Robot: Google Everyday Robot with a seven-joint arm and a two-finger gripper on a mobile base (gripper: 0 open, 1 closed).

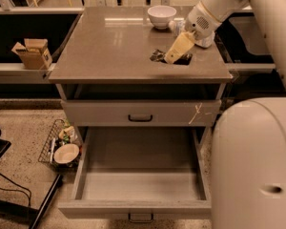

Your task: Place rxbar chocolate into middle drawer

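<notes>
The rxbar chocolate (157,56) is a dark flat wrapper held in my gripper above the brown tabletop (109,46), right of the middle. My gripper (179,48) hangs from the white arm at the upper right, and its tan tip rests over the middle of the bar and leaves both ends showing. The middle drawer (140,182) is pulled wide open below the table, and its pale grey inside holds nothing. Above it is a closed drawer front (140,112) with a pale scratch mark at its right.
A white bowl (162,15) stands at the back of the tabletop, and a white bottle (177,26) lies just behind the gripper. The arm's white body (252,166) fills the lower right beside the open drawer. A wire basket (62,144) sits on the floor at left, and a cardboard box (32,52) on a shelf.
</notes>
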